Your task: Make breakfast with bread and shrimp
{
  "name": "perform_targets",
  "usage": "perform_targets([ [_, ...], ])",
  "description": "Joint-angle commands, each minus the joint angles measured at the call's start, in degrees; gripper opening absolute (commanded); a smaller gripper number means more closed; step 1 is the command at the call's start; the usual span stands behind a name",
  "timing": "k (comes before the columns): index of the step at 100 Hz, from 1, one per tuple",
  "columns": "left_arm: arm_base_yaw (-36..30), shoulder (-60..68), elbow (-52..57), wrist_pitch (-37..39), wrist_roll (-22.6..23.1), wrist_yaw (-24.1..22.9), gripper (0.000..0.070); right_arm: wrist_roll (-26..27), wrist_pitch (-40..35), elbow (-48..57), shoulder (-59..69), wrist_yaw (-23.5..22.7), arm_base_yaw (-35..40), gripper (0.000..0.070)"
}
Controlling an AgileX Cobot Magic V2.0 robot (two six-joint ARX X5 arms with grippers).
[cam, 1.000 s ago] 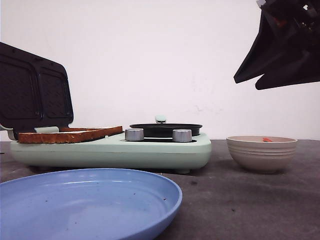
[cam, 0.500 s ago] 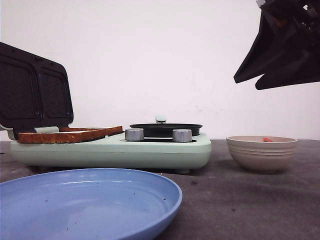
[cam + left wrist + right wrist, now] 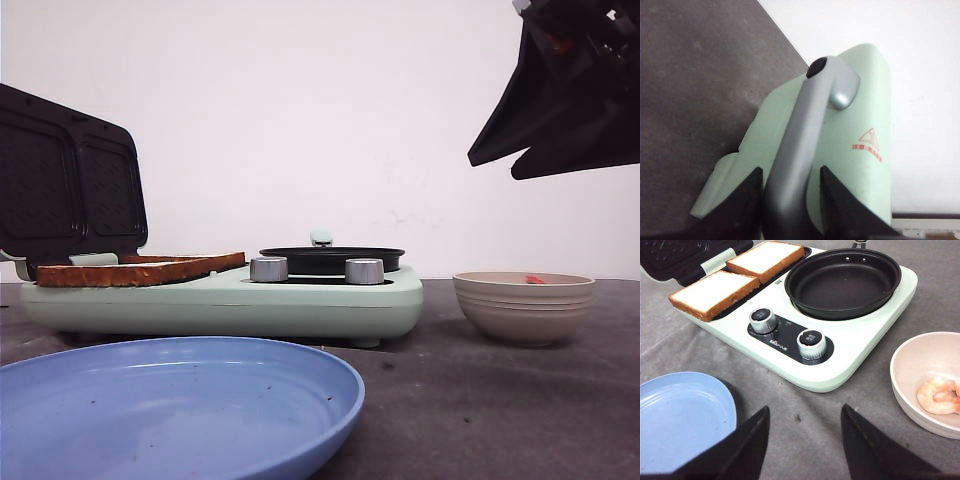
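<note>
The right gripper [image 3: 802, 450] hangs with jaws apart, high above the desk [image 3: 805, 415]; the shrimp [image 3: 939, 396] lies in the bowl [image 3: 912, 360] below

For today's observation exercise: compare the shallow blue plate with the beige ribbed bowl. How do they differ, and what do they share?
The shallow blue plate is wide and flat; the beige ribbed bowl is deeper with steep walls. The plate holds no food, only small specks, while the bowl holds a pale pink-orange shrimp. In the front view the plate sits nearest the camera on the left, the bowl further back on the right. Both are round and rest on the dark table.
</note>
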Motion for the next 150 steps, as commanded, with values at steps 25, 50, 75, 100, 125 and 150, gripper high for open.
perform_targets([
  [25,-0.94,1.11,1.09,0.61,3.74,0.04,0.0004,0.61,0.63,0.26,0.22,0.09,0.55,0.0276],
  [50,-4.63,1.11,1.09,0.57,6.32,-0.61,0.0004,1.22,0.63,0.26,0.22,0.09,0.55,0.0276],
  [75,-9.46,1.11,1.09,-0.11,9.57,-1.22,0.0004,1.49,0.63,0.26,0.22,0.07,0.55,0.0276],
  [100,-15.5,1.11,1.09,-3.45,14.91,-6.03,0.0004,1.49,0.63,0.26,0.22,0.07,0.55,0.0276],
  [125,-21.9,1.11,1.09,-7.08,20.65,-13.31,0.0004,1.66,0.63,0.26,0.22,0.04,0.55,0.0276],
  [150,-27.63,1.22,1.09,-8.72,24.5,-20.61,0.0004,1.68,0.61,0.26,0.22,0.04,0.55,0.0276],
])
